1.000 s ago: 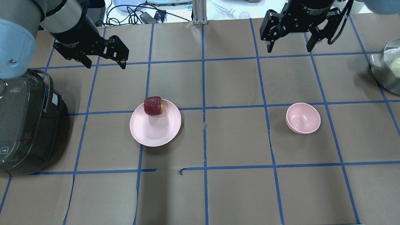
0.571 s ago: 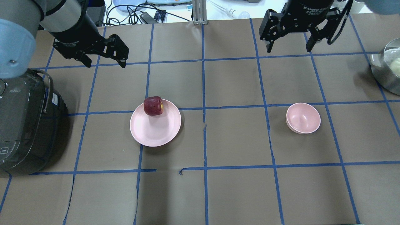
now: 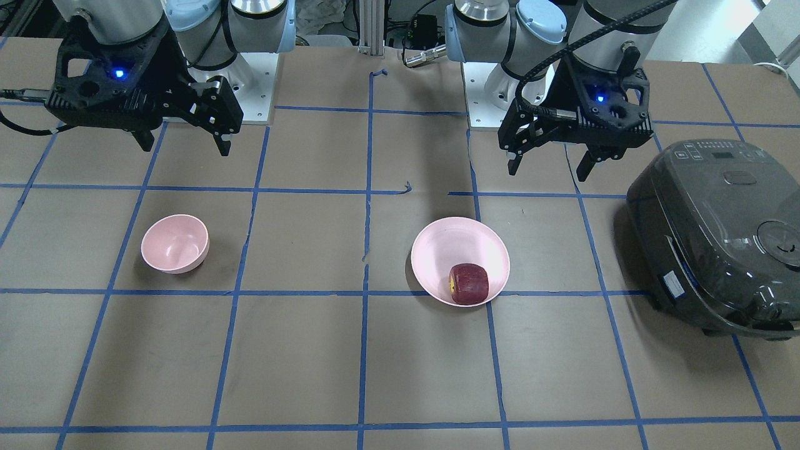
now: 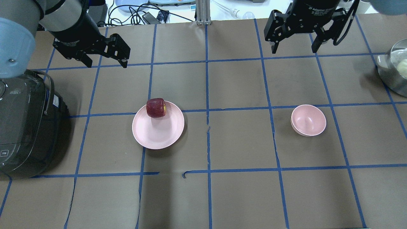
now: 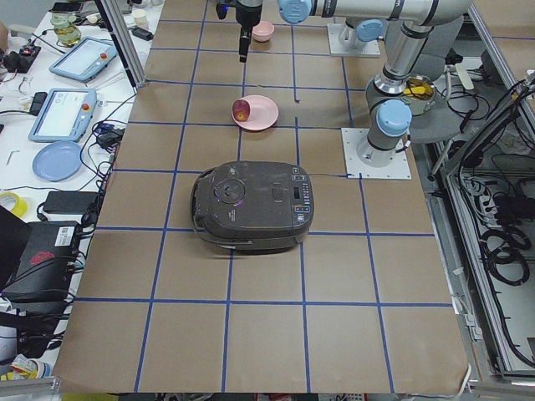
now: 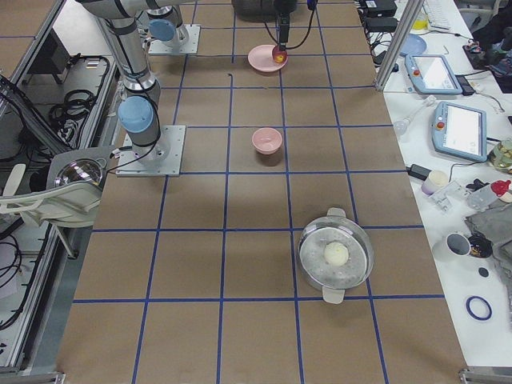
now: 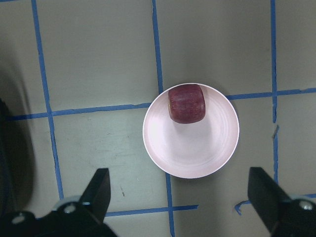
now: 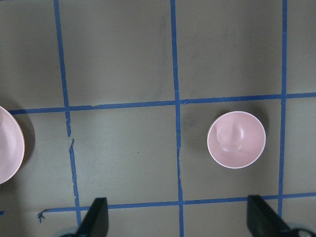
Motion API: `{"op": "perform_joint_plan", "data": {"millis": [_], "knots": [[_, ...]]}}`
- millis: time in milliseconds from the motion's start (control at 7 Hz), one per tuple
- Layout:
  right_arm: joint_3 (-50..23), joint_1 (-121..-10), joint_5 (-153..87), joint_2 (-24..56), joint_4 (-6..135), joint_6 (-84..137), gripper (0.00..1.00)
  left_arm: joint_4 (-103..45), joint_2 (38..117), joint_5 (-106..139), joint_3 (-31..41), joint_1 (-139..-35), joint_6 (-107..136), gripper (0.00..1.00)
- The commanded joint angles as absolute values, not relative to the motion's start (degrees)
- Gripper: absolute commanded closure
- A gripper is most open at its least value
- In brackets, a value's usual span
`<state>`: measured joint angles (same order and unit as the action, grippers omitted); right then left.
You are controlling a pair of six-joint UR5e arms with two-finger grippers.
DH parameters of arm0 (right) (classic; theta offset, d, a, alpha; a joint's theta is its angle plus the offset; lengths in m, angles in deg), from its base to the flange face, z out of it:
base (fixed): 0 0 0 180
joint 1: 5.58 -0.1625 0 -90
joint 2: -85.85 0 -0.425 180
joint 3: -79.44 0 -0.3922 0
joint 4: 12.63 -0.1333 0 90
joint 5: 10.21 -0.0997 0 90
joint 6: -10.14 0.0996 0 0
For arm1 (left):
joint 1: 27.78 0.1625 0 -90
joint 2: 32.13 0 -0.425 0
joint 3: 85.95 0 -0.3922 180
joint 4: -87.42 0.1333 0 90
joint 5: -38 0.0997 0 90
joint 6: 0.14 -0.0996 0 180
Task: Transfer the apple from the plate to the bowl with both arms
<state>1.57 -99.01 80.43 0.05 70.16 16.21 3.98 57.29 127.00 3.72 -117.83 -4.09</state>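
Observation:
The dark red apple (image 4: 156, 107) lies on the far rim side of the pale pink plate (image 4: 159, 132), left of table centre. It also shows in the left wrist view (image 7: 186, 102) on the plate (image 7: 192, 153). The small pink bowl (image 4: 308, 120) stands empty on the right, and shows in the right wrist view (image 8: 236, 139). My left gripper (image 4: 106, 66) is open and empty, hovering high, beyond and left of the plate. My right gripper (image 4: 294, 51) is open and empty, hovering high beyond the bowl. In the front view both grippers (image 3: 547, 172) (image 3: 185, 149) hang well above the table.
A large dark rice cooker (image 4: 25, 124) stands at the table's left edge, close to the left arm. A steel pot (image 4: 394, 68) with a pale round item inside sits at the far right edge. Blue tape lines grid the brown table cover.
My left gripper has stayed where it was. The right gripper, apple, plate and bowl have not visibly moved.

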Motion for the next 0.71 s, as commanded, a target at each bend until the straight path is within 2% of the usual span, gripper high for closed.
{"op": "perform_joint_plan", "data": {"millis": [0,571], "knots": [[1.6,-99.0,80.6,0.0,70.2,16.2,0.0,4.0,57.2,127.0,4.0,-117.9,-4.3,0.0],[1.6,-99.1,80.7,-0.1,70.2,16.3,0.0,4.0,57.3,126.9,4.0,-117.9,-3.9,0.0]]}}
